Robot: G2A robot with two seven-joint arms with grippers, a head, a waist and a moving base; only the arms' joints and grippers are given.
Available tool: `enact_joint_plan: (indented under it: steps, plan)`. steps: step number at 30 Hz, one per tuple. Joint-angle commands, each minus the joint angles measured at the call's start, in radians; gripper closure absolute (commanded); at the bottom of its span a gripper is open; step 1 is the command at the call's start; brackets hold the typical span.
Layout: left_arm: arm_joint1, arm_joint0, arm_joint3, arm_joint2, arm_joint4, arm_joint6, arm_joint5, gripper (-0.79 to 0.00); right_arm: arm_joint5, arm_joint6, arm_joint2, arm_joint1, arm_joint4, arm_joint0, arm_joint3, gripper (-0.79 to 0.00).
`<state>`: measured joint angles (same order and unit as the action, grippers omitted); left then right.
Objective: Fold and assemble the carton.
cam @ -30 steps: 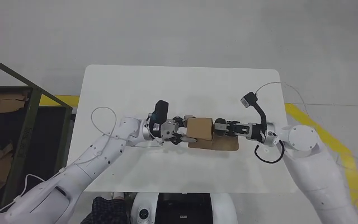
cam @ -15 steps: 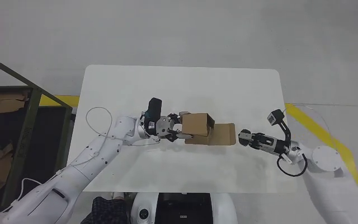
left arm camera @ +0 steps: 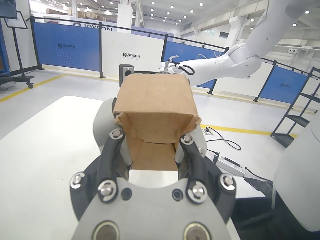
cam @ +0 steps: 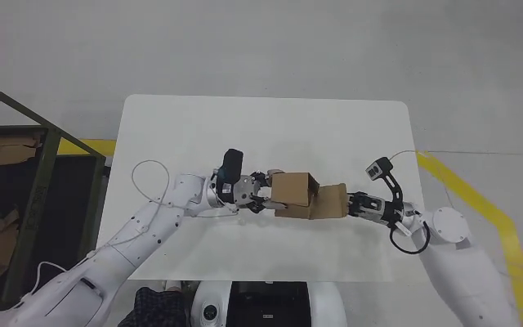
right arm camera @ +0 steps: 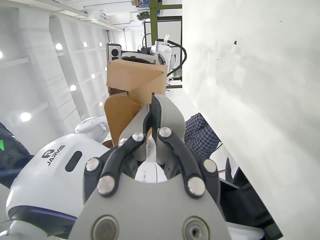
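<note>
Carton [cam: 292,188], brown corrugated cardboard, opened out into a squared tube and lying lengthwise between the two arms. Location: over the middle of the white rectangular table [cam: 204,131], somewhat nearer the robot's edge. Its underside is clear of the tabletop.

End flap [cam: 331,202], brown cardboard, one piece with the carton. It extends from the carton's end on the robot's right and is tilted rather than flat. In the right wrist view it shows its broad face in front of the carton body [right arm camera: 130,76].

Left gripper [cam: 263,193], grey body with black linkages. It sits at the carton's end on the robot's left. In its wrist view the gripper [left arm camera: 151,137] has its white fingers [left arm camera: 102,123] spread to the carton's width, one against each side wall, clasping the open end [left arm camera: 155,96].

Right gripper [cam: 351,204], same pattern. It sits at the outer edge of the end flap, and in its wrist view the gripper [right arm camera: 151,106] is drawn almost fully together, pressing against the thin cardboard.

Surroundings: yellow floor line [cam: 458,184] beside the table and blue partition panels [left arm camera: 67,48] in the hall behind.
</note>
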<state>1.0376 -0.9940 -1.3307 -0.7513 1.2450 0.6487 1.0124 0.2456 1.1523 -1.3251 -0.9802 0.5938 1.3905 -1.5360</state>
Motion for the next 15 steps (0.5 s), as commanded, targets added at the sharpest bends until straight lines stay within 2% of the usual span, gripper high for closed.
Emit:
enact_joint_plan:
  steps: [1,13,15]
  plan:
    - [0.003,0.005,0.006,0.008,0.006,-0.011,0.000,-0.342,-0.005,-0.004,0.002,0.000,-0.006,-0.005,-0.017,0.000]
    - [0.019,0.028,0.026,0.013,0.075,-0.055,-0.017,-0.348,-0.059,-0.020,0.012,0.001,-0.060,-0.018,-0.071,0.000]
    - [0.020,0.027,0.027,0.009,0.080,-0.056,-0.015,-0.348,-0.069,-0.016,0.009,0.002,-0.065,-0.017,-0.074,-0.117]
